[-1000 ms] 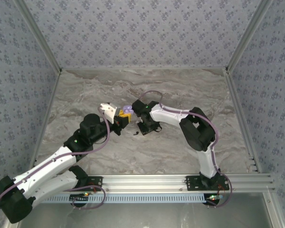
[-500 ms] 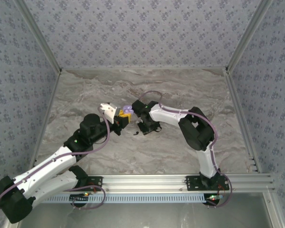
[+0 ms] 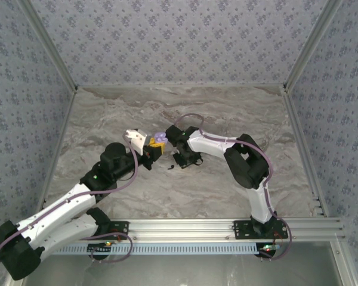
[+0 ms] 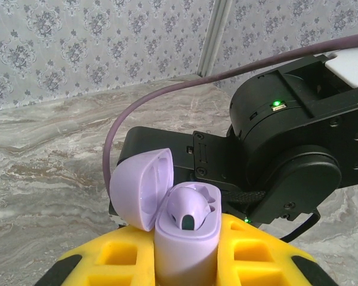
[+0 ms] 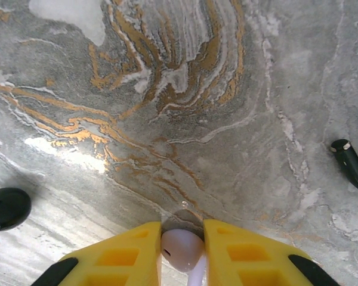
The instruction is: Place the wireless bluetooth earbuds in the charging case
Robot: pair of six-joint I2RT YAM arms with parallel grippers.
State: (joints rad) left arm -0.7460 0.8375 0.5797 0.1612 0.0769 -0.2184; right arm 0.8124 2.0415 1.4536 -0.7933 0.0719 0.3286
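table [image 3: 107,113]: marble, right gripper [image 5: 182,231] low over it
left gripper [image 4: 185,265]: clamped on open charging case [image 4: 182,238], held up
seated bud [image 4: 191,205]: lavender, in the case
second lavender earbud [image 5: 180,250]: pinched in right fingers
step: grabbing bud two
next: probably lift, line up with the case's other slot

White shells [image 3: 212,143] and black joints [image 3: 113,159] are covering both arms [image 3: 65,205]; lavender cables [image 4: 167,95] are trailing behind the left claw [image 4: 185,256] and right claw [image 5: 182,241], both yellow-fingered.
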